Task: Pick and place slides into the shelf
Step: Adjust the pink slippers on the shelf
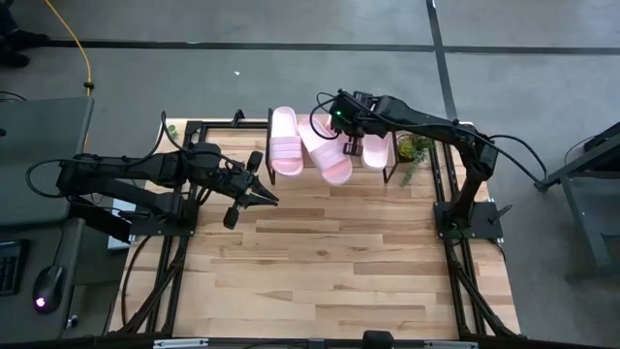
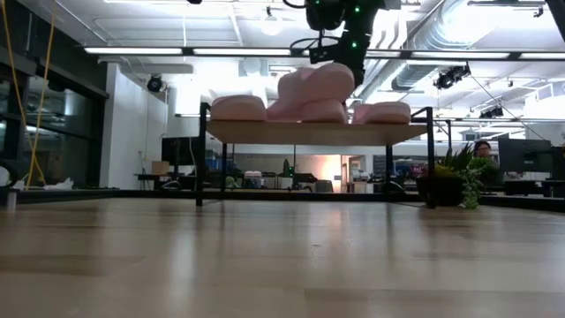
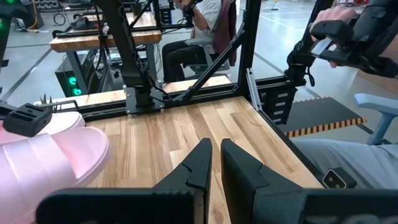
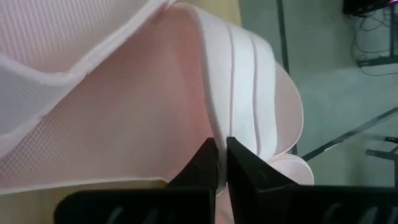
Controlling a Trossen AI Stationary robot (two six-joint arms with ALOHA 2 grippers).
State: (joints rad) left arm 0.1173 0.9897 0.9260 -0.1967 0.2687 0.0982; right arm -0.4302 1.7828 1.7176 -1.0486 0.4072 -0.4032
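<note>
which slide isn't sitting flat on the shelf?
The middle one under the right hand: this slide lies askew, overhanging the shelf edge and propped on its neighbour; the leftmost slide lies flat.

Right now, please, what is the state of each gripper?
Left gripper: shut, holding nothing, over the tabletop.
Right gripper: shut on a tilted pink slide sandal above the shelf.

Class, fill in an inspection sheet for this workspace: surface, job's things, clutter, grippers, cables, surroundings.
Surface: wooden tabletop, bare in front.
Job's things: pink slides on the shelf; one tilted slide overhangs its front edge.
Clutter: small plant beside the shelf.
Grippers: right gripper shut on the tilted slide; left gripper shut, empty, over the table.
Cables: yellow cable on the floor.
Surroundings: seated person beyond the table.
</note>
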